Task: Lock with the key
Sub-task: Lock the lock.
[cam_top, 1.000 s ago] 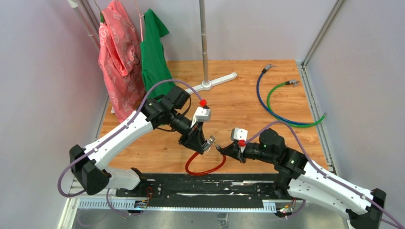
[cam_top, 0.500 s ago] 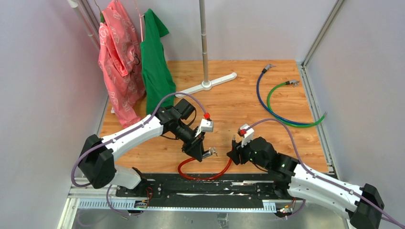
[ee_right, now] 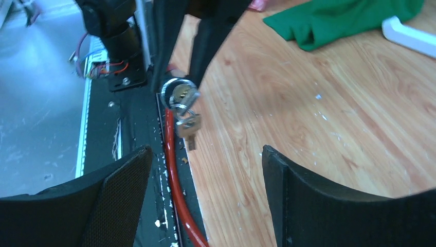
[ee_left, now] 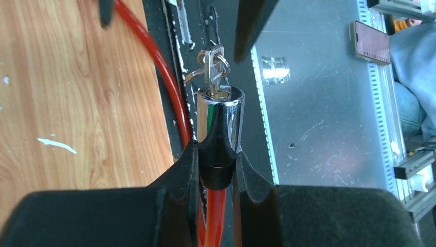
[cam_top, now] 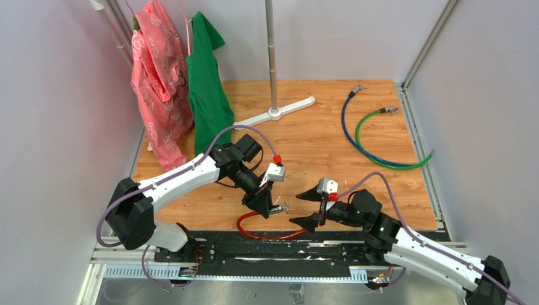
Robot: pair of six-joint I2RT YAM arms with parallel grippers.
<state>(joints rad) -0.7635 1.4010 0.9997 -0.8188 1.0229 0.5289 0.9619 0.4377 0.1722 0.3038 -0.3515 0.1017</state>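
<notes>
Item: key (ee_left: 212, 64), seated in the chrome lock barrel (ee_left: 234, 109) that my left gripper (ee_left: 216, 150) clamps; my right gripper (ee_right: 205, 150) gapes wide just short; risk: pinching the dangling spare (ee_right: 188, 127) instead, or barrel twisting in my grip.

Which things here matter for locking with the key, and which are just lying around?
For the job:
key, sitting in the chrome lock cylinder
red cable
left claw, gripping the cylinder
right claw, open beside the key

Lying about:
blue cable
green cable
pink garment
green garment
white stand
</notes>
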